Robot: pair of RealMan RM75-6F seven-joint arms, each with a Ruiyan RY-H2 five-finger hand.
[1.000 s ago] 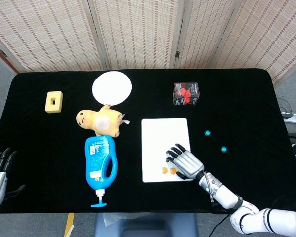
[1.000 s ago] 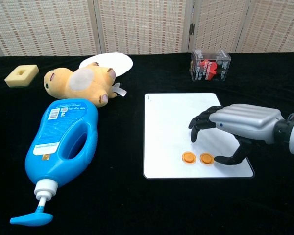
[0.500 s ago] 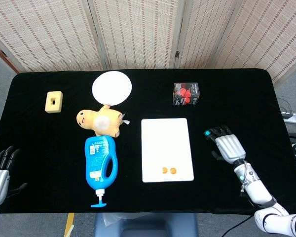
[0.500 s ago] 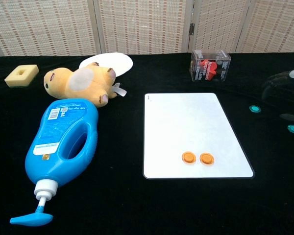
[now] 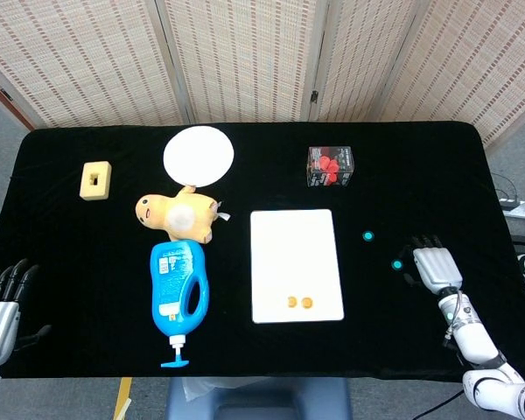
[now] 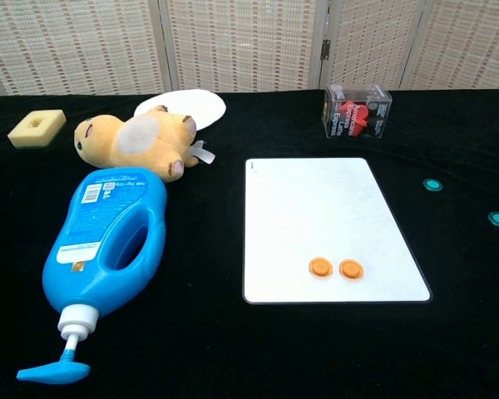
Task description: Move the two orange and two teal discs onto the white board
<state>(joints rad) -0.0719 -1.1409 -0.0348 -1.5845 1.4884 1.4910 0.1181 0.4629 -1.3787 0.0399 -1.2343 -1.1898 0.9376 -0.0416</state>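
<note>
Your right hand (image 5: 435,265) sits over the black table (image 5: 61,245) at about 3 o'clock from the board (image 5: 296,254), fingers spread and holding nothing, its fingertips (image 5: 417,241) pointing toward 12 o'clock. Just beside it, at its 9 o'clock, lies one teal disc (image 5: 397,264); whether a finger touches it you cannot tell from the head view. The other teal disc (image 5: 367,236) lies at roughly 10 o'clock from the hand, between it and the board, apart from both. Both teal discs rest on the cloth, off the board. The two orange discs (image 6: 335,268) lie side by side on the board near its 6 o'clock edge. Your left hand (image 5: 0,302) shows at the table's 8 o'clock corner, fingers apart and empty. At the board's 9 o'clock a blue bottle (image 6: 104,241) lies on its side, a plush toy (image 6: 137,143) at its 12 o'clock, touching a white plate (image 5: 199,155). A clear box (image 6: 357,111) stands at the board's 12 o'clock, and a sponge (image 5: 96,180) lies at 10 o'clock.
</note>
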